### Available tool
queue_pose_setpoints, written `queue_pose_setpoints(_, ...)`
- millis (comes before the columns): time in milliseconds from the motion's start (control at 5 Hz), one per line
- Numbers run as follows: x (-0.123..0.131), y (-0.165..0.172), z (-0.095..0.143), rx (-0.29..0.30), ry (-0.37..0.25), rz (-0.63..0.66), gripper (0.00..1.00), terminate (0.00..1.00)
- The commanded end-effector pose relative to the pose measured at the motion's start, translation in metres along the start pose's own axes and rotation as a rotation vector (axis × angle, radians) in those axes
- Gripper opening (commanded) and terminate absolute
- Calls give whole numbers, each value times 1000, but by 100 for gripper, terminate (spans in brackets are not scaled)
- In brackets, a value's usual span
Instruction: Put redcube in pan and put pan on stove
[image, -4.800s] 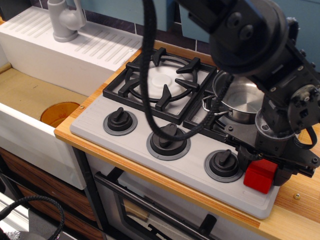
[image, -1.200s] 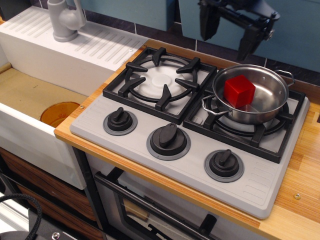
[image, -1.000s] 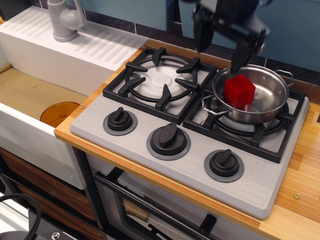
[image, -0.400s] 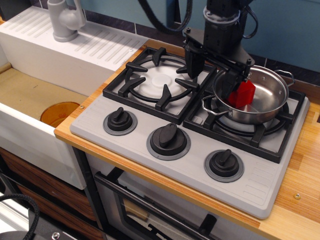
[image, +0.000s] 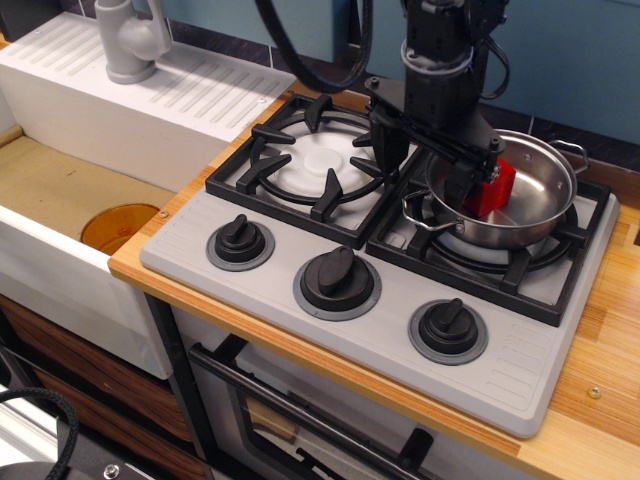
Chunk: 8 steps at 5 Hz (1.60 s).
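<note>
The redcube (image: 497, 187) lies inside the pan (image: 540, 195), partly hidden behind one finger. The shiny steel pan sits on the right burner grate of the grey stove (image: 505, 365). My gripper (image: 422, 185) is low over the pan's left side and open. Its jaws straddle the pan's left rim, above the near wire handle (image: 418, 215). One finger (image: 385, 150) is outside over the gap between the burners. The other finger (image: 463, 180) is inside the pan beside the cube. I cannot tell whether either finger touches the rim.
The left burner (image: 318, 160) with its black grate is bare. Three black knobs (image: 337, 278) line the stove's front. A white sink unit (image: 150, 100) with a grey faucet (image: 130, 40) stands at the left, an orange disc (image: 118, 226) in its basin. Wooden counter (image: 600, 395) runs at the right.
The cube went from my gripper at the stove's front right into the pan. My gripper then rose, and has come down open over the pan's left rim.
</note>
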<state>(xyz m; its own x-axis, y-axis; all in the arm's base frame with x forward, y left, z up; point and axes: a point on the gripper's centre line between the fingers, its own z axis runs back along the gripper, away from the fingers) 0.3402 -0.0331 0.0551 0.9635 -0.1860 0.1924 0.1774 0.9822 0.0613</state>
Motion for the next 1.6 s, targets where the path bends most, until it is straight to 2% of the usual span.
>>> queue_pose_setpoints(0, 9, -2, 1, -17, -80, 9, 100, 0)
queue_pose_setpoints(200, 7, -5, -3, -17, -93, 11, 0, 0)
queue_pose_setpoints(600, 5, -10, 7, -44, -78, -4, 0, 0)
queue_pose_setpoints(800, 4, -11, 11, -34, -76, -5, 0, 0)
queue_pose_setpoints(1000, 3, -12, 27, -18, -56, -4, 0, 0)
queue_pose_setpoints(1400, 11, -2, 77, 20, 5, -31, 0, 0)
